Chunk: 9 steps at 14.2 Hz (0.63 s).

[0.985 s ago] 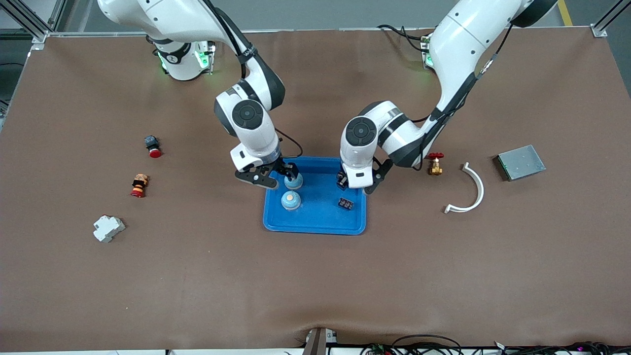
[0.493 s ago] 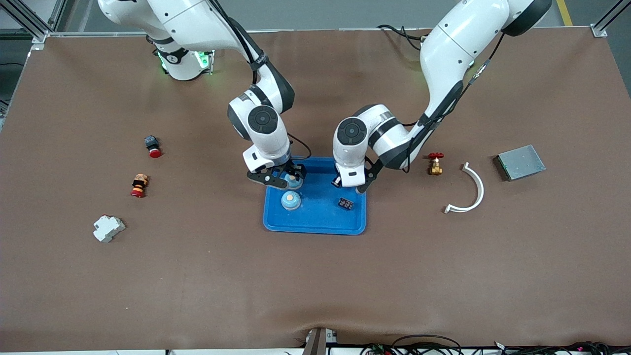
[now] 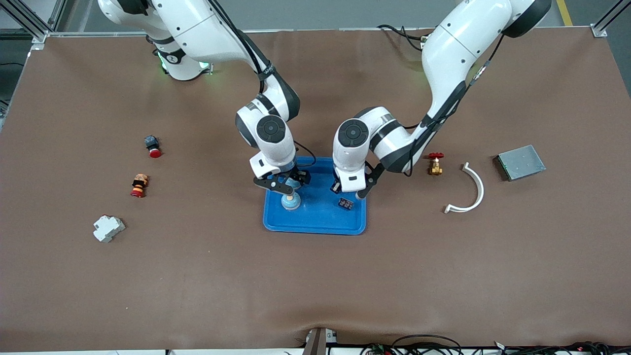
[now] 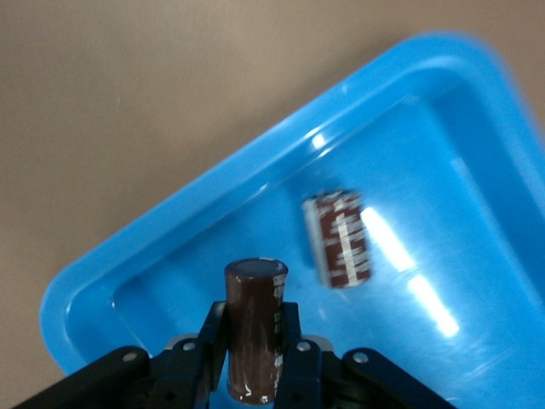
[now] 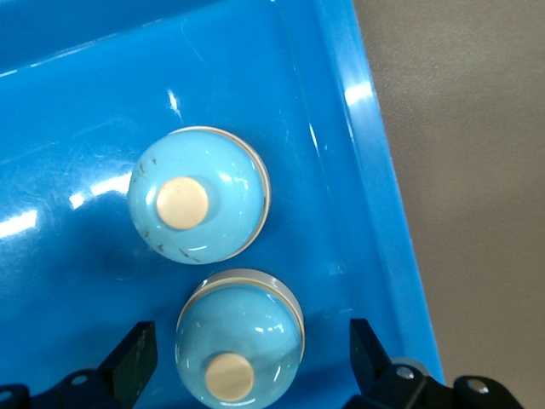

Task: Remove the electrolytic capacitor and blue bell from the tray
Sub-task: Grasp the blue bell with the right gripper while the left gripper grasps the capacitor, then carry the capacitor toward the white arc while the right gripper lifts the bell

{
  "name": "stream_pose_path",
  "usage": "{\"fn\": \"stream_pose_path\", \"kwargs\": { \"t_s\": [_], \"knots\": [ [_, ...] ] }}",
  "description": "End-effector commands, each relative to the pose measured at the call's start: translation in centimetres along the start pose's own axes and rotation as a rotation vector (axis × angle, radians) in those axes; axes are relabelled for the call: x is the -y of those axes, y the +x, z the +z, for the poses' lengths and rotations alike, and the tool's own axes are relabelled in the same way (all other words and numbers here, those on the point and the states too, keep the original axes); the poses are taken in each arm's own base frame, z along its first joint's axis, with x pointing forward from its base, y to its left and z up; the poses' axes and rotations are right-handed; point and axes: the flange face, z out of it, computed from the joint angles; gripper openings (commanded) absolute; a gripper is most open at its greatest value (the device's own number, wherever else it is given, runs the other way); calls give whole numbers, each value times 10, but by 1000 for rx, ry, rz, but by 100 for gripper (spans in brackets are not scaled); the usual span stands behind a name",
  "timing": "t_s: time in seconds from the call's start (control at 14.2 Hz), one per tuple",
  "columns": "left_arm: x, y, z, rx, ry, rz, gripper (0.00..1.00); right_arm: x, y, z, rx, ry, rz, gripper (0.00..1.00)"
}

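We are working over the tray [image 3: 315, 222], the bright-blue one sitting mid-table between the two arms, and everything the task names is sitting inside its rim, so nothing is out yet.

Two blue bells are standing side by side at the right arm's end of the tray. We are straddling the blue bell [image 5: 239, 336] farther from the front camera with the right gripper [image 5: 247, 358]: its jaws are standing wide, one finger on either side of the dome and clear of it, so that grip is not yet made. The second bell [image 5: 198, 205] is resting just beside it, nearer to the front camera, untouched.

At the left arm's end of the tray, we are clamping the left gripper [image 4: 252, 349] on the electrolytic capacitor [image 4: 253, 328], a dark brown cylinder standing upright between the closed fingers. It is sitting low over the tray floor; whether it is touching the floor we cannot tell. A second capacitor [image 4: 337, 239] is lying on its side on the tray floor close by.

We are judging the task as early: one grasp made, one about to be made, both lifts and both placements on the table remaining.
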Motion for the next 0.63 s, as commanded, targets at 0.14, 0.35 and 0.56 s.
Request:
{"fn": "stream_pose_path", "kwargs": {
  "t_s": [0.14, 0.35, 0.56],
  "knots": [
    [11, 84, -73, -97, 83, 127, 0, 11, 1, 2, -11, 1, 18, 98],
    [33, 153, -86, -111, 174, 165, 0, 13, 2, 1, -15, 8, 17, 49],
    [67, 214, -81, -87, 242, 237, 0, 15, -3, 2, -12, 8, 12, 27]
  ]
}}
